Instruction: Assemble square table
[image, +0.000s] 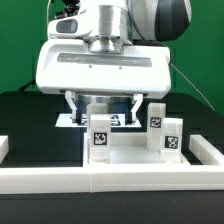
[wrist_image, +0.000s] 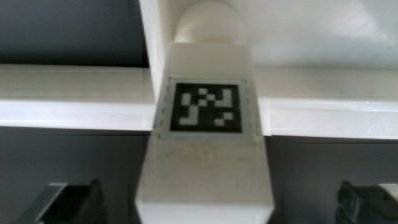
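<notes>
Below my wrist, my gripper (image: 100, 103) stands wide open, fingers (wrist_image: 71, 200) on either side of a tagged white leg (wrist_image: 206, 150) but not gripping it, above the square tabletop (image: 120, 150) against the white rail (image: 110, 180).

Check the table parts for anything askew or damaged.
Nothing stands out. The four tagged legs stand upright on the tabletop, none tipped or broken. The claw hangs open above them, holding nothing.
</notes>
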